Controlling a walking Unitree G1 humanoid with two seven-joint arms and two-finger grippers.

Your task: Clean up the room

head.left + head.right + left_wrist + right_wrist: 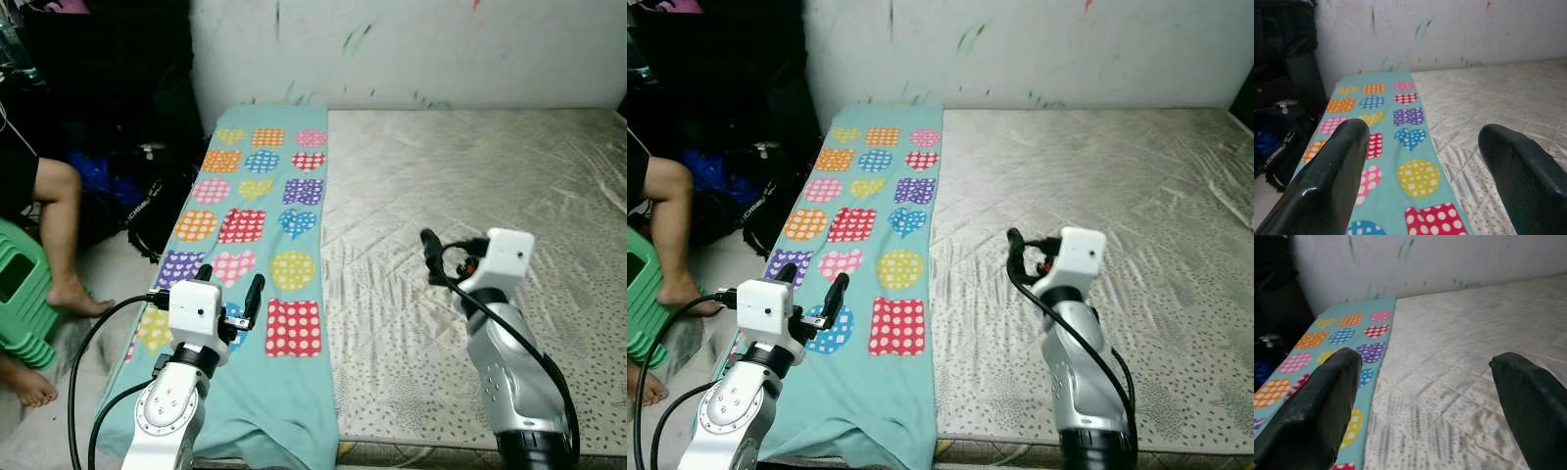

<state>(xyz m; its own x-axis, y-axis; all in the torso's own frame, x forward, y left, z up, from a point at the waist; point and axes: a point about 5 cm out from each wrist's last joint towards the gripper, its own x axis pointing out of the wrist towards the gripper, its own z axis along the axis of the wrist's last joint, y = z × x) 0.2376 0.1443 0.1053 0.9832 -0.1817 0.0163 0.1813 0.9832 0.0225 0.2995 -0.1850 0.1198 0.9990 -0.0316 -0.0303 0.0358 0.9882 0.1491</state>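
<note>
A teal blanket printed with dotted hearts, squares and circles lies as a long folded strip along the left side of a bare grey mattress. Its near end hangs over the mattress's front edge. My left gripper hovers over the near part of the blanket, open, with nothing between its fingers. My right gripper is held over the bare mattress to the right of the blanket's edge, open and empty; the right wrist view shows its fingers spread wide.
A person sits at the far left, bare legs on the floor beside a green plastic stool. A black bag and dark clutter stand between the person and the mattress. A marked white wall backs the mattress.
</note>
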